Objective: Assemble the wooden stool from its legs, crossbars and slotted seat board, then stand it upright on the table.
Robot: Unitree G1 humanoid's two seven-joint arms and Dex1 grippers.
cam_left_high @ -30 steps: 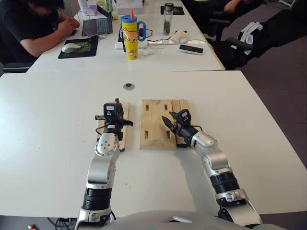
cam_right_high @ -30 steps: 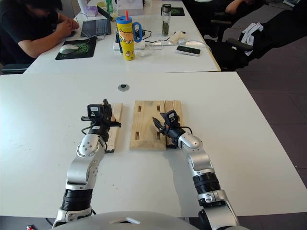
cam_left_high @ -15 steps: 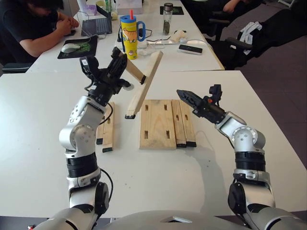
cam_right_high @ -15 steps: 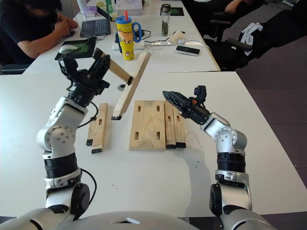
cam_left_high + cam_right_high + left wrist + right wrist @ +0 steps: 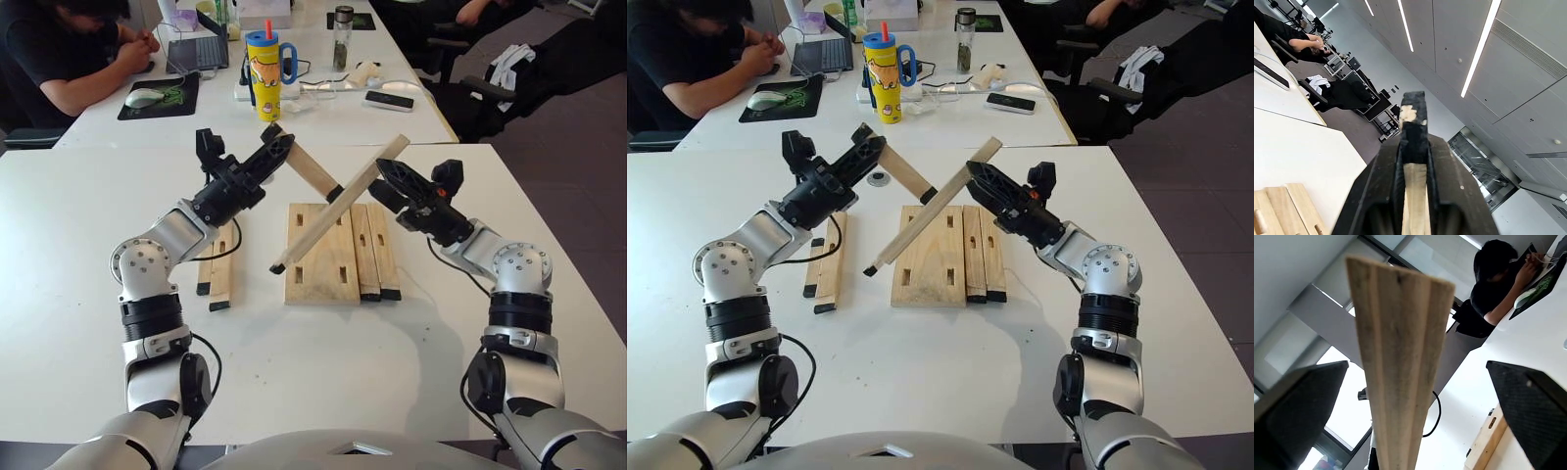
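Observation:
My left gripper [image 5: 266, 149] is raised over the table, shut on a short crossbar [image 5: 315, 176]; in the left wrist view its fingers [image 5: 1382, 171] clamp the bar. The crossbar joins a long leg [image 5: 313, 230] that slants from high right down to just above the slotted seat board [image 5: 318, 284]. My right gripper [image 5: 384, 184] is open around the leg's upper part, and the right wrist view shows both fingers well clear of the wood [image 5: 1400, 357]. Two more legs [image 5: 374, 250] lie against the board's right edge. Two pieces [image 5: 219, 266] lie to its left.
A cable grommet [image 5: 880, 179] sits in the table behind the board. On the table beyond stand a yellow cup [image 5: 265, 73], a phone [image 5: 390, 100] and a laptop [image 5: 199, 51], with a person seated at the far left. Bare table lies in front and on both sides.
My left arm swung the crossbar and leg right and higher, over the seat board. My right gripper rose toward the leg and now straddles its upper part.

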